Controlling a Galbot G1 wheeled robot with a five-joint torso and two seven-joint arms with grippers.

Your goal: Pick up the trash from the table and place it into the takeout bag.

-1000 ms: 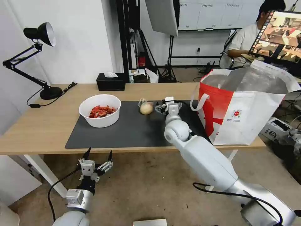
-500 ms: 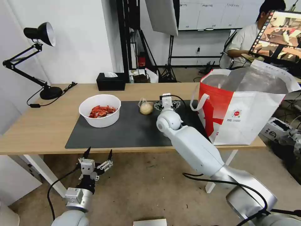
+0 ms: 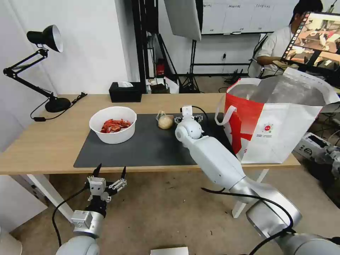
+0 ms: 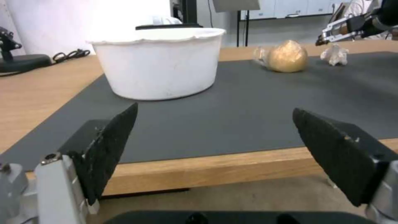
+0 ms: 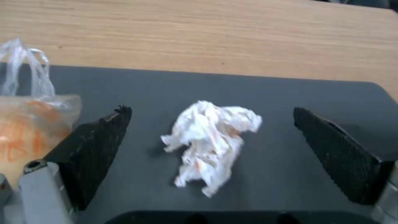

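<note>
Jaws of right gripper (image 5: 211, 137) spread wide, straddling crumpled white tissue (image 5: 211, 141) without touching, low over dark grey mat (image 5: 269, 93). Tissue lying on mat midway between the two black pads, long axis running from wrist side toward far mat edge, faint orange stains on folds. Just outside one pad, small clear bag with beige bun (image 5: 29, 124), knotted plastic tail pointing away toward bare wood of table (image 5: 207, 34). Seen from head camera, bun bag (image 3: 165, 121) just to left of right gripper (image 3: 187, 112). Farther left, white bowl (image 3: 113, 124) upright on mat, holding red shells (image 3: 114, 125). To right of jaws, takeout bag (image 3: 279, 120) standing upright at table's end, mouth open, foil lining showing, contents hidden. Left gripper (image 3: 109, 173) hanging below near table edge, jaws likewise apart, holding nothing.
</note>
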